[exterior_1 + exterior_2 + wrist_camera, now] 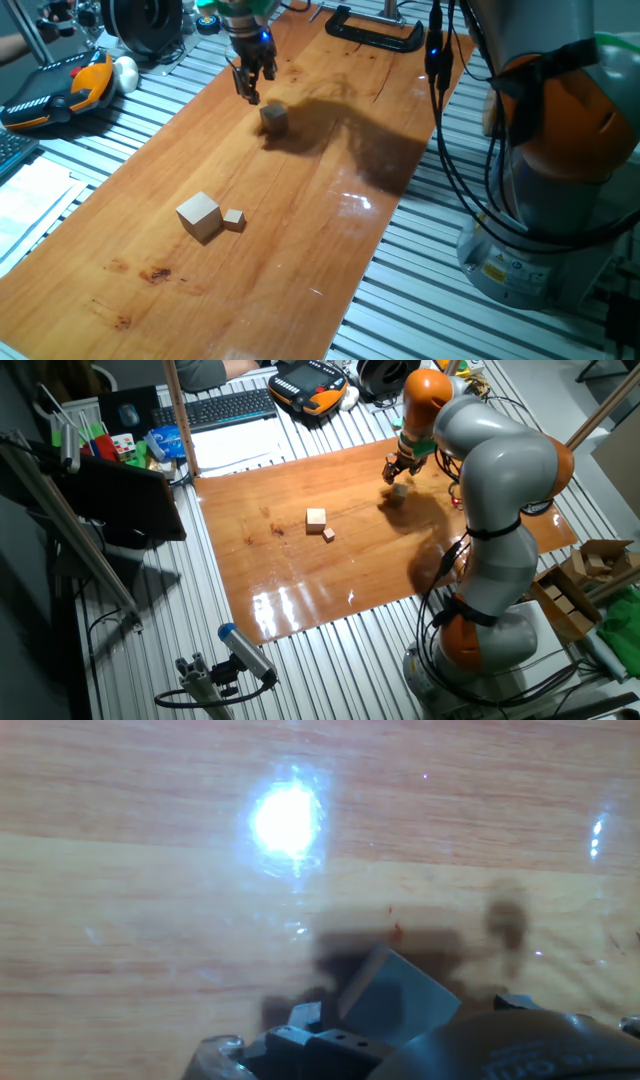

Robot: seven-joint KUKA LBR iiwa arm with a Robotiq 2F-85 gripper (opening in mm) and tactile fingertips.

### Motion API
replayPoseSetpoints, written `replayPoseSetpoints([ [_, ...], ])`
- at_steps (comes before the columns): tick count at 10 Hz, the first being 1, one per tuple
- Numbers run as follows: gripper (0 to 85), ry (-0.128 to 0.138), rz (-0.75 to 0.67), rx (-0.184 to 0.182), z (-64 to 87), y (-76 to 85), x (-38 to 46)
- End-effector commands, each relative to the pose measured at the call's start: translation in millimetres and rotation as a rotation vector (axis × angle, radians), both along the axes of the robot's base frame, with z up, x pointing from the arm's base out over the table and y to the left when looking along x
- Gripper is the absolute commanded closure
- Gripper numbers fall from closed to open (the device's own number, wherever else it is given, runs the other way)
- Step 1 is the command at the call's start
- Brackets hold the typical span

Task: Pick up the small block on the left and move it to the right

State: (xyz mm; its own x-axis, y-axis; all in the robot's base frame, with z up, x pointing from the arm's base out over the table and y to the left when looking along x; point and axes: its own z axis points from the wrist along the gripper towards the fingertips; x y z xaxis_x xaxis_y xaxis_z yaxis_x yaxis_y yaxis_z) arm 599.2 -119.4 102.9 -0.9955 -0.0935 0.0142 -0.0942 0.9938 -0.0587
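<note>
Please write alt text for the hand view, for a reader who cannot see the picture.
A pale wooden block, tilted and in shadow, lies on the wooden table near the bottom edge, just above the blurred dark gripper parts. A bright glare of light shines on the tabletop above it.

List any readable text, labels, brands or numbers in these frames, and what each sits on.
None can be read.
Sticker on the robot base: print too small to read.
Teach pendant: screen and markings blurred.
Keyboard: key legends too small.
Colored cards beside it: marks unreadable.
Small block, bigger cube, tiny cube: plain wood, no markings.
</note>
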Motion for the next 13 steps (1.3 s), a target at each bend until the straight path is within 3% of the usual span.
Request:
replayPoseSetpoints([
  [1, 0.0, -0.012, -0.001, -0.005, -4.0, -1.6, -0.3],
  [2, 0.0, -0.007, -0.008, -0.011, -4.7, -2.7, -0.7],
  [4, 0.0, 0.010, -0.022, 0.017, -5.7, -4.2, -2.2],
  [5, 0.0, 0.024, -0.045, -0.001, -5.7, -4.2, -2.2],
  [7, 0.0, 0.085, -0.166, -0.034, -5.7, -4.2, -2.2],
  [8, 0.0, 0.099, -0.233, -0.044, -5.7, -4.2, -2.2],
  [10, 0.0, 0.077, -0.285, -0.034, -8.5, -5.0, -2.3],
  [12, 0.0, 0.037, -0.298, -0.022, -24.5, -8.7, 2.7],
  [13, 0.0, 0.039, -0.305, -0.013, -28.4, -9.1, 3.3],
])
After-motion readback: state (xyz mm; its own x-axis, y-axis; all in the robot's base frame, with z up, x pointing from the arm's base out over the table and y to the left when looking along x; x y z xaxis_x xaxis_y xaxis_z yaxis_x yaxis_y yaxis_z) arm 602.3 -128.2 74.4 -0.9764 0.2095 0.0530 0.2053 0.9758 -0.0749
